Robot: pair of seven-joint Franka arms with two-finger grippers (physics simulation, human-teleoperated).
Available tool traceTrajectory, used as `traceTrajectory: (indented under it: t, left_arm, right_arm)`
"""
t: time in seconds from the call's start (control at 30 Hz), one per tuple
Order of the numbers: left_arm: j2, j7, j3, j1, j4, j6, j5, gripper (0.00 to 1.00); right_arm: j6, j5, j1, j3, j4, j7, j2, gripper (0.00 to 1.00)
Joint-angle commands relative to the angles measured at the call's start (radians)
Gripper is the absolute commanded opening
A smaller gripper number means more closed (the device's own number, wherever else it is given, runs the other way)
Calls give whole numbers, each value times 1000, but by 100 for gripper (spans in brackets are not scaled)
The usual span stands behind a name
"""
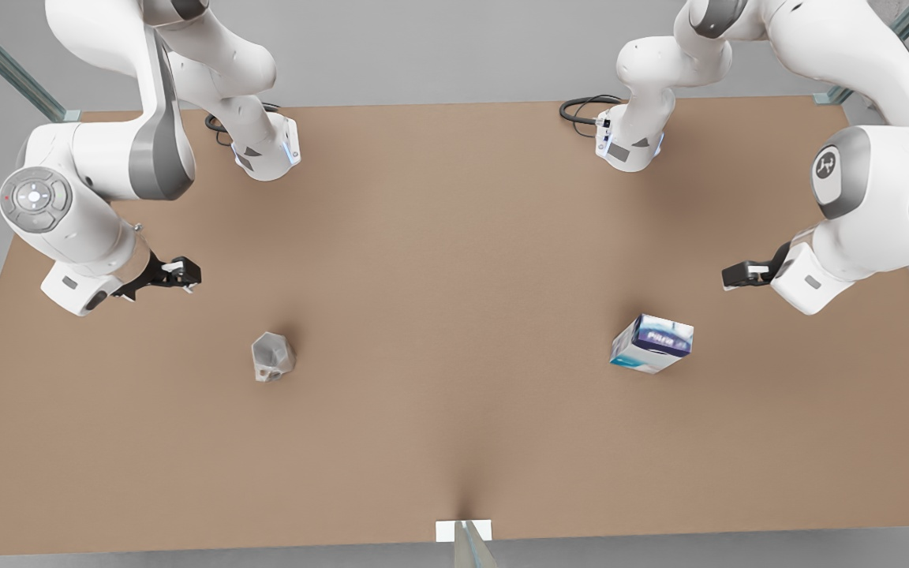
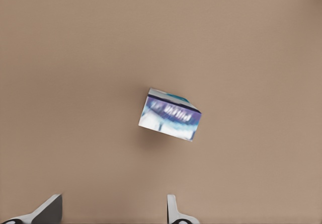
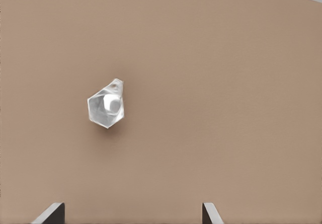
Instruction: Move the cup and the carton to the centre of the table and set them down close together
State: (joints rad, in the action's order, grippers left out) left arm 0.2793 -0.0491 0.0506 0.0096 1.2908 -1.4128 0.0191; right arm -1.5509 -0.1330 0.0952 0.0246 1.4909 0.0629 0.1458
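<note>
The carton [image 1: 652, 343] is seen on the table [image 1: 454, 442] toward the front view's right, and the cup [image 1: 272, 356] toward the front view's left; they are well apart, and the centre between them is bare. The left gripper [image 1: 741, 275] hangs above and near the carton, its fingers [image 2: 173, 210] spread wide and holding nothing; the right gripper [image 1: 172, 274] hangs near the cup, also opened wide and empty. The carton is turned at an angle to the fingers; if the wrist is not aligned first, it could be pushed or tipped instead of gripped. The cup has angled facets and a tapering body; a slip could be caused by a grip on slanted faces.
</note>
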Motion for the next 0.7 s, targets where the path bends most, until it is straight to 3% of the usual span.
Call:
traceTrajectory:
  t: [0.0,0.17,0.3,0.67]
  left_arm:
    - [0,2,0,-2,-2,0,-1,100]
    - [-5,5,-3,-39,-8,14,-71,100]
    - [7,3,-11,-39,-2,6,-74,100]
    - [31,-2,-11,-46,-21,3,-96,100]
  right_arm:
    - [0,-1,0,0,0,0,0,100]
    - [-28,13,-6,0,38,-164,164,100]
    - [-144,24,-5,2,175,-161,169,100]
    - [-288,27,6,21,160,-153,339,100]
